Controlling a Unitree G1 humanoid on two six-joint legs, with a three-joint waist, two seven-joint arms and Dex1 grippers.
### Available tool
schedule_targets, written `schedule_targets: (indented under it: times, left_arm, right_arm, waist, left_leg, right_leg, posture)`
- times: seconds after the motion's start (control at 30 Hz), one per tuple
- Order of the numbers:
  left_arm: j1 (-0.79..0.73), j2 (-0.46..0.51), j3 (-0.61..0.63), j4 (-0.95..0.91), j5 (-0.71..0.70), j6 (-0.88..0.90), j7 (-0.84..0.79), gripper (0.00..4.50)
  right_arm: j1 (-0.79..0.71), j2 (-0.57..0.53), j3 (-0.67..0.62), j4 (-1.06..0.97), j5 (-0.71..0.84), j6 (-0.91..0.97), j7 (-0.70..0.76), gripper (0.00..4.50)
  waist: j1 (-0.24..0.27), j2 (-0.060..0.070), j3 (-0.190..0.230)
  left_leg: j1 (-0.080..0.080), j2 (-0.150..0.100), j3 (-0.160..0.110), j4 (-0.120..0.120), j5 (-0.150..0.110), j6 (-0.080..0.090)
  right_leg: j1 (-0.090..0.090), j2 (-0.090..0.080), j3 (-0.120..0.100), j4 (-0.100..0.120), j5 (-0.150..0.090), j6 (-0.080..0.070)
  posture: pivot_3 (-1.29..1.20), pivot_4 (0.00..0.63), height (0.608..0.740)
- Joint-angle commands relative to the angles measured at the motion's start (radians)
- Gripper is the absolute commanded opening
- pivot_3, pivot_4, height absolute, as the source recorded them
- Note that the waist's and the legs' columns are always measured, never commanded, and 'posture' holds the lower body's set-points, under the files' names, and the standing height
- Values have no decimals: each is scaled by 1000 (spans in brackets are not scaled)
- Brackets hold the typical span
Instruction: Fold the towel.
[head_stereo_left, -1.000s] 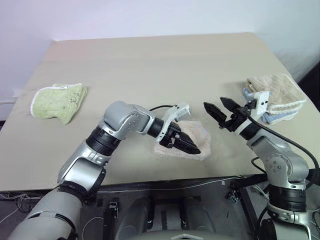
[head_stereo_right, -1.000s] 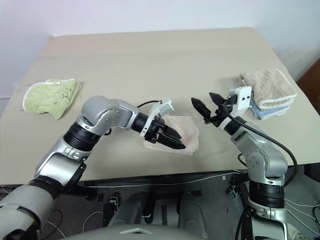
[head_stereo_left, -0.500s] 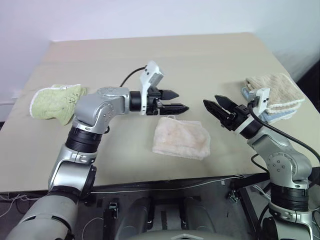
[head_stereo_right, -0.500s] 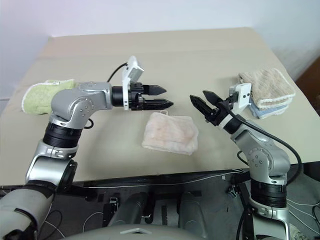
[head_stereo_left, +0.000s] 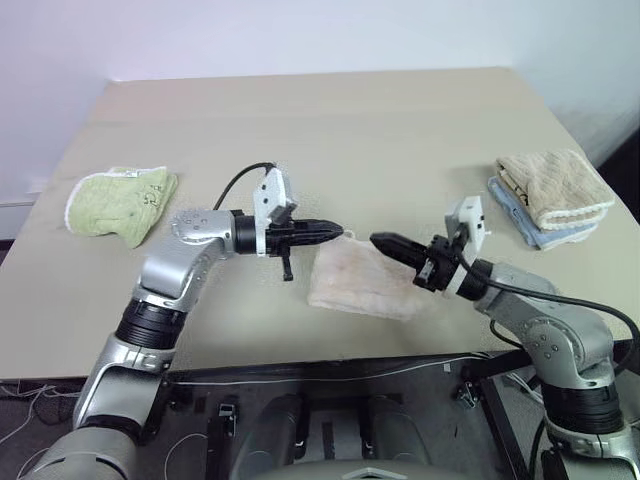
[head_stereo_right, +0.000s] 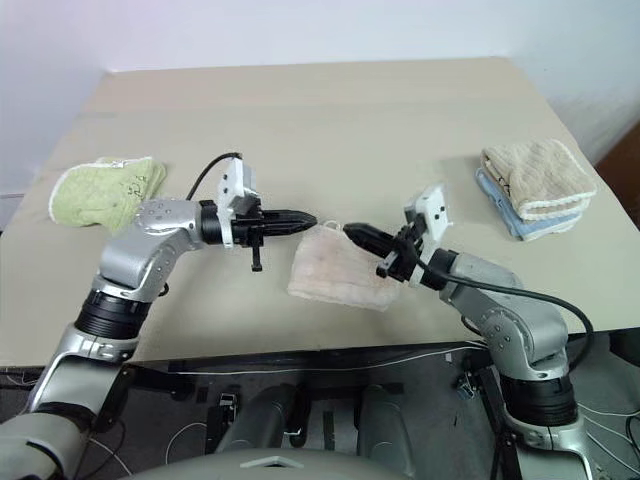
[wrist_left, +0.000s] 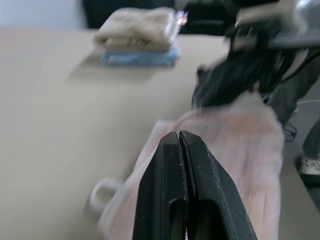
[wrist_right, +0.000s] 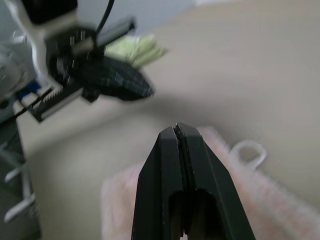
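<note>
The pale pink terry cloth towel (head_stereo_left: 360, 281) lies folded into a thick, soft rectangle with rounded corners, on the matte beige table (head_stereo_left: 330, 140), near its front edge and about in the middle between the two arms. Its surface is fluffy and a little uneven. A small white loop (wrist_right: 248, 151) of cord sticks out from one edge and rests flat on the table.

The left gripper (head_stereo_left: 335, 232), with two smooth black tapered fingers, points level toward the towel's far left corner; its fingers are pressed together with nothing between them. The tip hangs just at that corner, but I cannot tell if it touches the cloth. The right gripper (head_stereo_left: 378, 240) points toward the left one from the other side, above the towel's far edge, and its black fingers are also pressed together and hold nothing.

A light green quilted cloth (head_stereo_left: 118, 203) with pale edging lies crumpled at the left side of the table. At the right side a beige ribbed towel (head_stereo_left: 553, 186) sits folded on top of a light blue towel (head_stereo_left: 545, 228), as a neat stack.
</note>
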Motion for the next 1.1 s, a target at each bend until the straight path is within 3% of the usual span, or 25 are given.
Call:
schedule_targets:
  times: [0.03, 0.27, 0.4, 0.53, 0.6, 0.83, 1.03, 1.1]
  left_arm:
    - [-1, -10, -22, 17, 9, -77, -69, 32]
    - [51, -45, -141, 225, 176, -338, -138, 32]
    - [81, -51, -203, 399, 315, -525, -96, 32]
    - [89, -90, -159, 432, 289, -493, -39, 32]
    - [89, -97, -106, 385, 201, -394, -57, 32]
    - [63, -97, 18, 202, 37, -169, -41, 0]
    - [59, -90, 104, 52, -19, -111, 38, 0]
    - [52, -87, 134, 43, -28, -106, 70, 0]
  right_arm:
    - [-7, -15, 9, 7, -49, -45, 9, 0]
    - [25, 28, 93, 163, -186, -117, -3, 0]
    - [35, 43, 188, 212, -283, -170, 11, 0]
    - [35, 35, 217, 199, -316, -188, 37, 0]
    - [3, 49, 193, 210, -316, -193, 27, 0]
    - [-83, 54, 60, 141, -148, -95, 66, 2192]
    - [-103, -6, -27, 106, -52, -7, 89, 4329]
    - [-102, -26, -44, 119, -64, -13, 83, 4478]
  waist:
    - [-4, 0, 0]
    - [-1, 0, 0]
    - [-2, 0, 0]
    - [-1, 0, -2]
    - [-2, 0, -2]
    - [-5, 0, -2]
    - [0, 0, -2]
    - [-1, 0, -2]
  left_leg:
    - [0, 0, 0, 1, 0, 0]
    - [0, 0, 0, 2, 0, 0]
    - [0, 0, 0, 2, 0, 1]
    - [3, 0, 0, 4, -1, -1]
    - [3, 1, 0, 7, -2, -1]
    - [2, 1, 0, 10, -1, 1]
    - [1, 1, 0, 9, -1, 2]
    - [1, 1, 0, 9, -2, 1]
  right_leg:
    - [0, 0, 0, 0, 0, 0]
    - [1, 0, 0, 1, 0, 0]
    - [1, 0, 0, 1, 0, 0]
    - [4, 0, 0, 1, 0, 0]
    - [5, 0, -1, 2, 0, 0]
    - [5, 1, -1, 4, 2, 3]
    - [4, 1, -1, 3, 2, 3]
    - [4, 1, -1, 3, 2, 3]
  posture:
    - [0, 150, 740]
    - [0, 150, 740]
    - [0, 150, 740]
    - [0, 150, 740]
    - [0, 150, 740]
    - [0, 150, 740]
    - [0, 150, 740]
    - [0, 150, 740]
